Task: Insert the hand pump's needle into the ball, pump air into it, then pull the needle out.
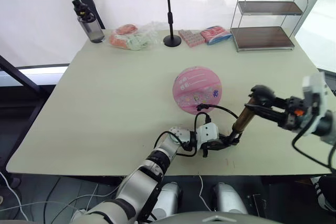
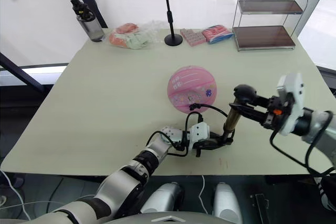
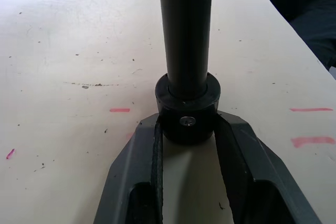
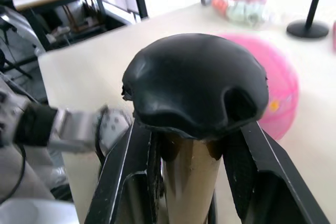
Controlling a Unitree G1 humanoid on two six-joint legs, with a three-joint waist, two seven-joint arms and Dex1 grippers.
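Nearest you, by the table's [image 1: 105, 103] front edge, your left gripper [image 1: 212, 142] is clamped on the black bottom cap of the hand pump [image 1: 242, 120], while your right gripper [image 1: 261, 107] pinches the gold barrel just under the black knob handle [image 4: 195, 80], so the pump leans up toward the right edge. Its black hose [image 1: 216, 109] arcs to the ball's [image 1: 197, 89] near side at mid-table, where the needle is too small to make out. Pump along the barrel's line, because I judge a sideways push could tug the hose, roll the unrestrained ball and bend or unseat the needle.
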